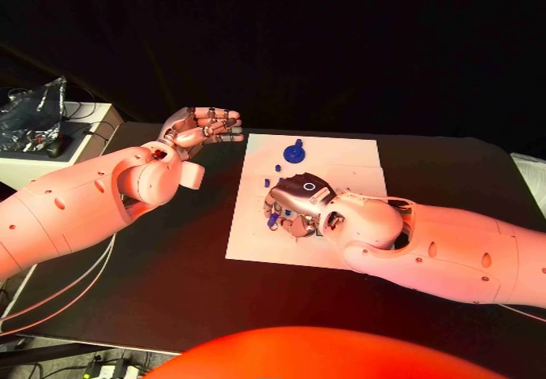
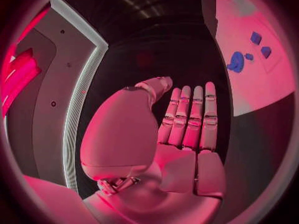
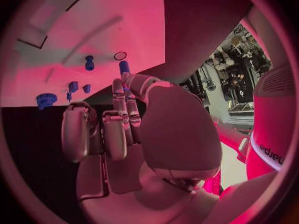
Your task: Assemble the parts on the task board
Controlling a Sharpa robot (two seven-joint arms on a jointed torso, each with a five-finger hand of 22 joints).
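the white task board (image 1: 342, 162) is laid at the middle of the black table (image 1: 182, 276). the right hand (image 1: 298, 207) is held above the board's near half, fingers (image 3: 118, 104) curled around a small blue part (image 3: 124, 67) pinched at their tips. a blue gear-like part (image 1: 297, 152) is seen at 12 o'clock from that hand, with smaller blue parts (image 1: 278, 168) between. the left hand (image 1: 200, 126) is held at 10 o'clock of the board, off its edge, fingers (image 2: 190, 117) straight, close together, holding nothing.

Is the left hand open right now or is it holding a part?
Open. The left hand hovers beside the task board, its fingers straight and side by side with nothing in them.
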